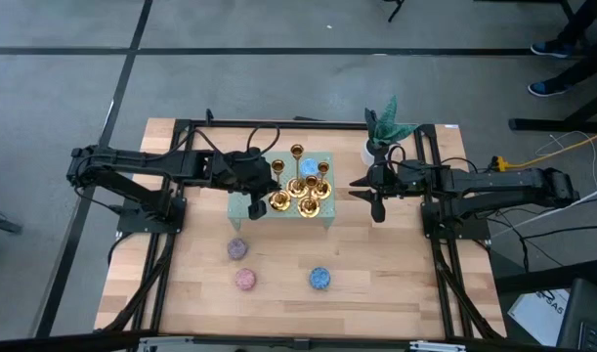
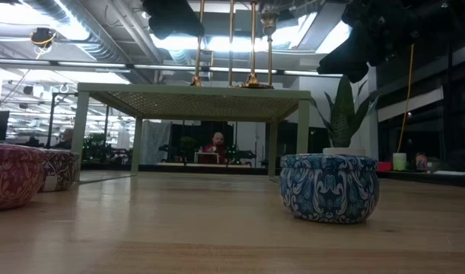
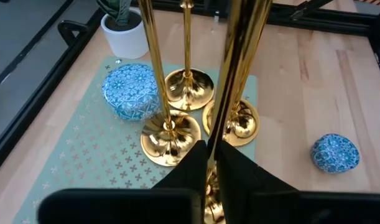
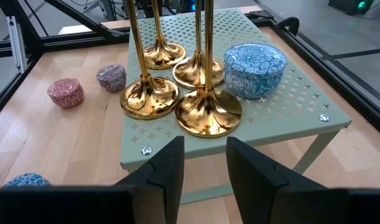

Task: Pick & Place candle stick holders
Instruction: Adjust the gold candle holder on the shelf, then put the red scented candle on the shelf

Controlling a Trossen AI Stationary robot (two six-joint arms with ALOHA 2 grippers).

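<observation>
Left gripper (image 3: 211, 163) closed beside the stem of a candlestick (image 3: 226, 93), at the left edge of the green perforated stand (image 1: 322, 217). Other three candlesticks just beyond it on the stand; four gold in all. Right gripper (image 4: 204, 163) fingers apart, empty, hovering just off the stand's right side. One blue tin (image 1: 297, 163) on the stand. Three tins on the table (image 1: 396, 284): purple-grey (image 1: 237, 248), pink (image 1: 244, 279), blue (image 1: 319, 279). One potted plant (image 1: 386, 125). Large letters on a white box beside the table.

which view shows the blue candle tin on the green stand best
The right wrist view: the blue tin sits whole and unobstructed on the stand. Left wrist shows it partly behind a stem, the high view shows a speck, and the low view hides it.
</observation>
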